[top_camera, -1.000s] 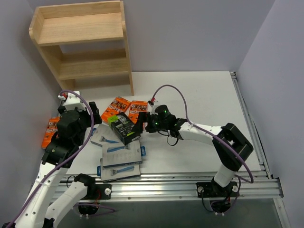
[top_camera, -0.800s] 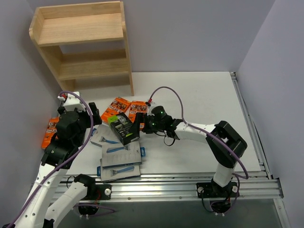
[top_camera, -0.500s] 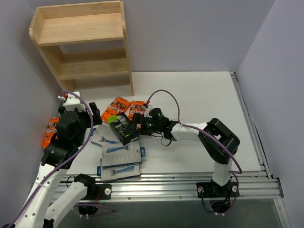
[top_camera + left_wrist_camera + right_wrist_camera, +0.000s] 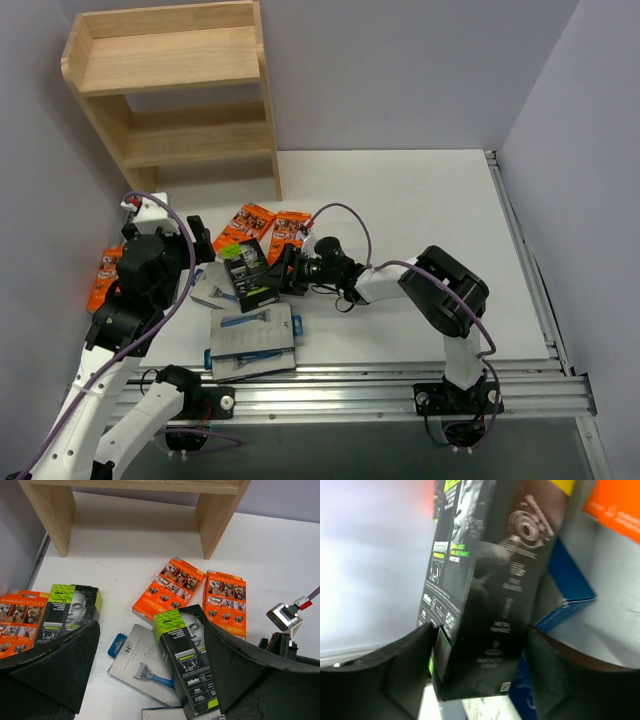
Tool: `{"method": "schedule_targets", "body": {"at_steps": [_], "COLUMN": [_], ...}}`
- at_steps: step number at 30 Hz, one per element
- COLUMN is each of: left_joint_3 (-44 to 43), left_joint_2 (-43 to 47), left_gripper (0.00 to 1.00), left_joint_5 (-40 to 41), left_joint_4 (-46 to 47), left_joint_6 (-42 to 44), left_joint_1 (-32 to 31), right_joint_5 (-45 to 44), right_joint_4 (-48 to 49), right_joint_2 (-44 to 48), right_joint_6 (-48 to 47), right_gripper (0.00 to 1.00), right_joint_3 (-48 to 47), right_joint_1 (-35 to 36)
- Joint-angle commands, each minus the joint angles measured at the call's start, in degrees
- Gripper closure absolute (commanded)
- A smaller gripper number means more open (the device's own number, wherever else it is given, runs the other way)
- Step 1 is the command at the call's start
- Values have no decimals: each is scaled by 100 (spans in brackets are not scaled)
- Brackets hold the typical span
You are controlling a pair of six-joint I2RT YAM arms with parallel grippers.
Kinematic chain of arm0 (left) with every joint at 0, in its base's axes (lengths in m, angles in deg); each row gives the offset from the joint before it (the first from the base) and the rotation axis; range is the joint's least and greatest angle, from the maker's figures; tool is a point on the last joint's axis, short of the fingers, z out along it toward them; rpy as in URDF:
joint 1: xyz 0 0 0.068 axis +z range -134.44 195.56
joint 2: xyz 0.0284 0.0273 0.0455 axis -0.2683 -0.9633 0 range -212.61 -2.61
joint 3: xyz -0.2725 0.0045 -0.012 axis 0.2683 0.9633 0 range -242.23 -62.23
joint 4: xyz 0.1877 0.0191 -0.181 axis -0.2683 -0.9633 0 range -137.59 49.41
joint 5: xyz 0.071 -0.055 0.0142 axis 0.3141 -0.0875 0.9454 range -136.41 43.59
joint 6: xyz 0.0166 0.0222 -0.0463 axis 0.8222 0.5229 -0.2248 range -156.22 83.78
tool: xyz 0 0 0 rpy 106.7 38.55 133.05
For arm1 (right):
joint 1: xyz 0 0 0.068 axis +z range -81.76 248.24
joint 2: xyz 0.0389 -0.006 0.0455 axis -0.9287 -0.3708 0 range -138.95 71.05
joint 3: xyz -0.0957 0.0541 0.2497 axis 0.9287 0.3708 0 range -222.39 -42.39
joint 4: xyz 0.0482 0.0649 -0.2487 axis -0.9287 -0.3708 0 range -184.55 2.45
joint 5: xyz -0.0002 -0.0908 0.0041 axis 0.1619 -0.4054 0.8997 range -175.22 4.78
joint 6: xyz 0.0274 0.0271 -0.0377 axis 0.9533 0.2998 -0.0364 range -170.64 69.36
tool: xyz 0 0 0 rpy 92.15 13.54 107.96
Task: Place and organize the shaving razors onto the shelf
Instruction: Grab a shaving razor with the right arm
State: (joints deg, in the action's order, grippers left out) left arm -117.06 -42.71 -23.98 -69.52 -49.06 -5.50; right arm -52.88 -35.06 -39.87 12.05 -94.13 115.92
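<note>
The wooden shelf [image 4: 165, 90] stands at the back left, both tiers bare. My right gripper [image 4: 286, 270] is shut on a black box with lime-green sides [image 4: 250, 272], tilted over the grey cards. In the right wrist view the box [image 4: 485, 580] fills the gap between the fingers [image 4: 395, 670]. My left gripper [image 4: 193, 262] is open and empty above the packs; in its view [image 4: 152, 630] the held box [image 4: 190, 665] lies ahead, on a grey card with a blue razor [image 4: 142, 667]. A second black box [image 4: 70, 611] lies at the left.
Two orange packs [image 4: 243, 225] [image 4: 290, 228] lie behind the held box, and another [image 4: 103, 275] by the left wall. Stacked grey cards [image 4: 252, 338] lie near the front rail. A metal rail [image 4: 400, 385] runs along the front edge.
My right gripper has reached further left, taking the black box with it and turning it more upright in the view. The left arm has not moved.
</note>
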Motion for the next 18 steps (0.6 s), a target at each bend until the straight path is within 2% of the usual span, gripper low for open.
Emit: {"method": "schedule_targets", "body": {"at_steps": [1,3,4,7,12,16,18], "left_joint_3": [-195,-195,-195,-195,-195,-186,-177], "left_joint_2": [37,37,37,28,11,2,2], "left_gripper": [6,6,6,6,6,6,6], "left_joint_5": [-29,-20,-20,-2,33,85,129], "left_joint_4": [115,115,115,124,115,115,107], "left_joint_6": [27,27,27,27,27,36,36], "left_joint_1": [-12,-12,-12,-12,-12,-12,-12], "right_joint_5": [616,651,686,721,800,932,1037], "right_joint_4": [1158,1255,1264,1255,1238,1010,729], "right_joint_2": [-9,-1,17,61,140,333,430], "right_joint_6": [410,497,507,533,603,516,411], "right_gripper": [42,51,62,77,87,100,100], "right_joint_3": [-2,-28,-72,-160,-406,-634,-731], "right_joint_1": [57,48,31,5,-66,-241,-426]}}
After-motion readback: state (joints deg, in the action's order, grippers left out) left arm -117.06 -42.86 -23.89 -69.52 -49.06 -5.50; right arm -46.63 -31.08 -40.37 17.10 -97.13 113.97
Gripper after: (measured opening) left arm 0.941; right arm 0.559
